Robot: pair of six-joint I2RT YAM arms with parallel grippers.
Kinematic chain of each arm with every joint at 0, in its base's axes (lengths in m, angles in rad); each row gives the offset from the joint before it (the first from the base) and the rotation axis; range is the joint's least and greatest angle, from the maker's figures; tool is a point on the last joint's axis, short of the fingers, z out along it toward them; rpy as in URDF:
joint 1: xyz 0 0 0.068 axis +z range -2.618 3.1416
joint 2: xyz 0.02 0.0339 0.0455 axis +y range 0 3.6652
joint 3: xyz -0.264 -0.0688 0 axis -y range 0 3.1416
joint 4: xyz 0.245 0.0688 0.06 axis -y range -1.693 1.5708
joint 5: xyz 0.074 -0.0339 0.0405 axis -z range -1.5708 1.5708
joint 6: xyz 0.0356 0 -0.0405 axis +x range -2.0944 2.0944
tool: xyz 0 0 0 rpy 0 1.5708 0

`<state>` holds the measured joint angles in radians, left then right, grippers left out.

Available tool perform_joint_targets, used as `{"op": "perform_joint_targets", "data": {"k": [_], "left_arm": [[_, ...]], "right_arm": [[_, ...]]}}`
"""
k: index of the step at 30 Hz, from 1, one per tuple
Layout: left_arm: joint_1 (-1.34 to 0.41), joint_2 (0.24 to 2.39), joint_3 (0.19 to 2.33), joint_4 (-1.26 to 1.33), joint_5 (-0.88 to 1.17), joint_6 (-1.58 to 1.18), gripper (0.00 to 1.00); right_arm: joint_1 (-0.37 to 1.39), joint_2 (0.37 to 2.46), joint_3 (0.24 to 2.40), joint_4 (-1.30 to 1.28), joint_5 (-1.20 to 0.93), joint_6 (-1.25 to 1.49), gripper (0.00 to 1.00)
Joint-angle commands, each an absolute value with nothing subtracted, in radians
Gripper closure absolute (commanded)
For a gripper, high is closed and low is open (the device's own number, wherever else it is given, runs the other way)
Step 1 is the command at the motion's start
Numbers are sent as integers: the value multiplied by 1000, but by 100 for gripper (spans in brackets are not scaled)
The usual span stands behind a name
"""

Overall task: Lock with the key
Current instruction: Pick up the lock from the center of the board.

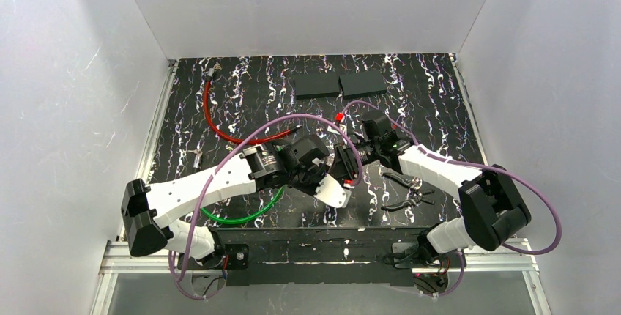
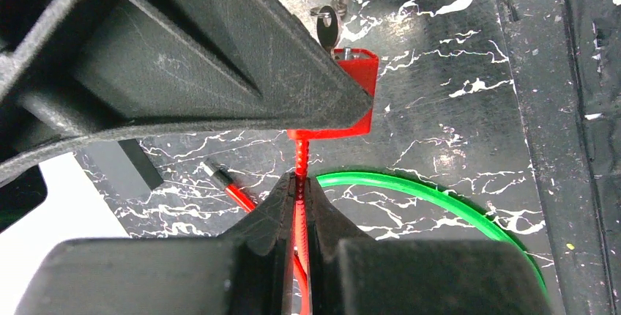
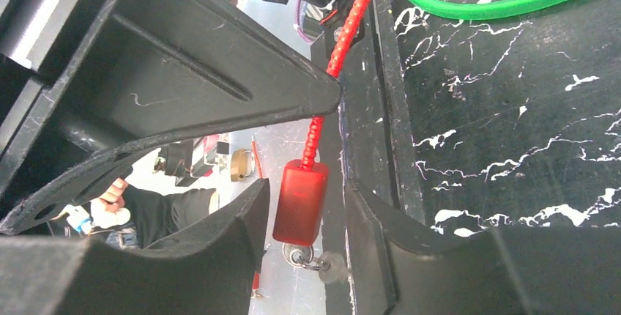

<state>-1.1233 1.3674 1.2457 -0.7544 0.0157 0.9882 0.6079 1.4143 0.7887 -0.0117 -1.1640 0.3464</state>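
Black, white-veined table [image 1: 439,95] inside white walls fills the background, with both arms meeting over its centre. The left gripper [image 2: 300,183] is clamped on the red coiled cable [image 2: 301,155], low in the middle of the left wrist view. The red lock body [image 2: 357,84] stands just above its tips, with the key [image 2: 327,28] sticking out at the top centre. In the right wrist view the right gripper [image 3: 306,190] is spread wide. Its jaws straddle the lock body at the lower centre, with a gap showing on each side. The key hangs below them at the bottom edge, blurred. A green cable [image 2: 439,194] lies on the table behind, apart from the lock.

The step appears to be taking hold of the lock body with the right gripper. The right jaws sit level with the lock body rather than the key, so they are placed to close on the body itself. Since the left hold is on flexible cable rather than the body, the body may twist, so a slow grasp seems wise.
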Motion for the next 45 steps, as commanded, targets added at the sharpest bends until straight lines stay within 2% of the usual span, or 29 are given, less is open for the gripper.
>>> {"op": "perform_joint_targets", "data": {"k": [1, 6, 9, 10, 11, 12, 15, 16, 17, 18, 24, 31, 39, 42, 45], "left_arm": [[-1129, 1361, 1282, -743, 15, 988, 100], [-1129, 1361, 1291, -764, 14, 963, 100], [-1130, 1357, 1309, -796, 29, 942, 100], [-1129, 1361, 1326, -822, 28, 918, 99], [-1129, 1371, 1353, -855, 24, 892, 92], [-1129, 1382, 1387, -902, 20, 865, 81], [-1103, 1390, 1474, -1029, 82, 786, 35], [-1082, 1380, 1491, -1057, 120, 758, 14], [-1051, 1371, 1506, -1074, 154, 724, 4], [-1005, 1362, 1525, -1090, 195, 696, 2], [-669, 1302, 1565, -1142, 479, 561, 2], [-424, 1249, 1539, -1153, 633, 537, 2], [-316, 1254, 1538, -1129, 659, 624, 3], [-285, 1276, 1539, -1131, 656, 662, 8], [-278, 1295, 1531, -1131, 656, 685, 17]], "right_arm": [[618, 1410, 780, 61, -1208, 385, 55], [618, 1405, 785, 54, -1232, 393, 76], [618, 1402, 794, 47, -1240, 392, 99], [618, 1400, 803, 39, -1241, 390, 99], [618, 1397, 814, 29, -1242, 386, 99], [617, 1391, 828, 13, -1244, 372, 99], [608, 1369, 877, -90, -1228, 296, 99], [602, 1363, 890, -113, -1220, 272, 99], [595, 1357, 903, -130, -1216, 253, 99], [586, 1351, 915, -142, -1215, 239, 99], [499, 1315, 1010, -259, -1214, 86, 99], [479, 1292, 1103, -350, -1168, -43, 99], [479, 1264, 1124, -356, -1209, -47, 99], [480, 1250, 1126, -367, -1214, -51, 99], [480, 1247, 1127, -378, -1217, -56, 99]]}}
